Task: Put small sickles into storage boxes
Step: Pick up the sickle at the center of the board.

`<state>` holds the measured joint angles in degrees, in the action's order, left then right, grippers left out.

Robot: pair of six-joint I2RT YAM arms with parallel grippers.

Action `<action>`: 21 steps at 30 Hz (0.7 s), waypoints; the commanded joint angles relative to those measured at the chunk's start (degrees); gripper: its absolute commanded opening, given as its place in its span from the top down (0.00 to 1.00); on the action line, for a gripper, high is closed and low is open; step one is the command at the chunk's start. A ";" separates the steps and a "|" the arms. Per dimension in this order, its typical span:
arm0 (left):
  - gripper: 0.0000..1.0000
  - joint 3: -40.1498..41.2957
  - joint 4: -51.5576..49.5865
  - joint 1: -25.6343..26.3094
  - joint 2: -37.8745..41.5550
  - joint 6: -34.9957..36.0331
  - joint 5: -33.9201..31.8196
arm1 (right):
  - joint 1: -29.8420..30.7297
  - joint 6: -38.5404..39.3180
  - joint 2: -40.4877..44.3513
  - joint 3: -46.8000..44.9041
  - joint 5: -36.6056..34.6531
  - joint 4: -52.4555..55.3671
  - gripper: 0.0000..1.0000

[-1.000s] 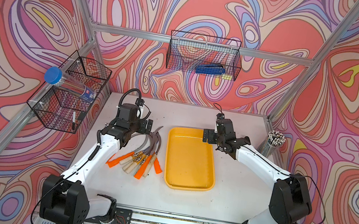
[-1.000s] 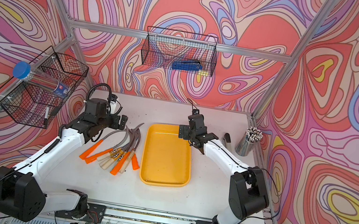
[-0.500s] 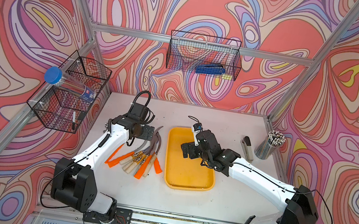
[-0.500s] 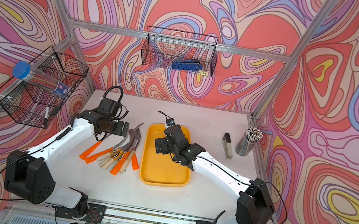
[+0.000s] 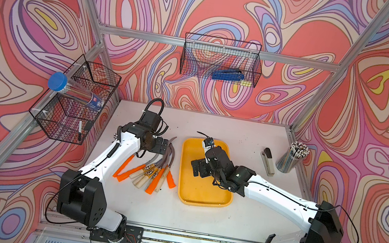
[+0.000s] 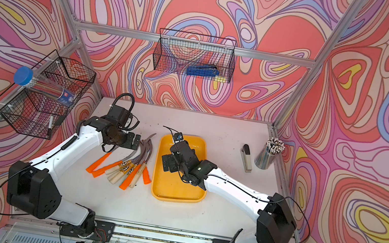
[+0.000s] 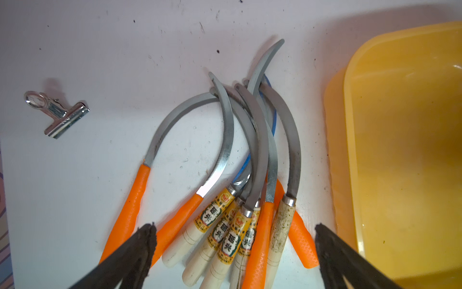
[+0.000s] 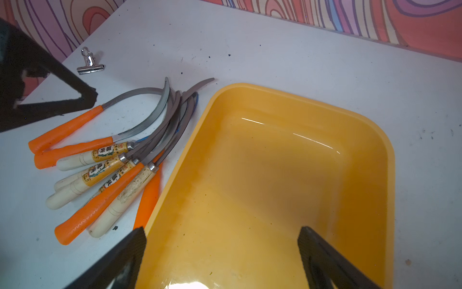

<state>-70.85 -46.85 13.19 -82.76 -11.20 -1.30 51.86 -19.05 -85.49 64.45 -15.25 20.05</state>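
Left wrist view. My left claw (image 7: 235, 230) hangs fully spread over the small sickles (image 7: 220, 215), jaws framing the fanned handles, pinching nothing. The sickles lie heaped on the table (image 7: 100, 62), blades overlapping at one end, just beside the yellow tray (image 7: 350, 125), an arrangement I judge keeps each carry short. Their handles splay apart, which likely offers a safer pinch than the tangled blades. Right wrist view. My right claw (image 8: 222, 232) is likewise spread wide and empty, poised over the tray's bare floor, perhaps to steady it or receive a sickle. No sickle lies in the tray yet. A metal clip (image 7: 57, 115) rests well apart on the table, untouched.
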 commanded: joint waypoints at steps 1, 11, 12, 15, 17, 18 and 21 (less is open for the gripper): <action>0.00 1.25 -0.68 0.16 2.07 -0.93 3.55 | 0.91 -1.37 0.27 -0.81 -1.07 -0.76 0.01; 0.00 6.22 -3.14 6.35 2.54 -5.47 -2.36 | 1.05 -6.83 -3.05 0.77 -0.40 4.34 0.01; 0.00 6.45 -3.37 6.58 2.77 -6.86 -2.97 | 0.92 -7.48 -2.79 0.07 -0.23 3.93 0.01; 0.00 6.61 -4.82 7.17 2.49 -10.92 -3.43 | 1.03 -8.71 -1.61 -1.89 1.54 2.18 0.02; 0.00 7.37 -5.05 8.05 2.47 -13.02 -3.51 | 1.04 -9.14 -0.72 -2.68 2.01 1.93 0.02; 0.00 8.12 -4.44 8.88 2.74 -13.97 -3.97 | 0.96 -9.41 -0.22 -3.11 1.91 1.84 0.01; 0.00 11.07 -2.20 11.20 3.53 -17.29 -6.68 | 1.02 -10.19 1.46 -4.81 1.91 0.47 0.01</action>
<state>-62.06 -48.49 22.50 -80.71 -22.85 -4.62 52.60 -27.40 -86.78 61.30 -13.82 22.24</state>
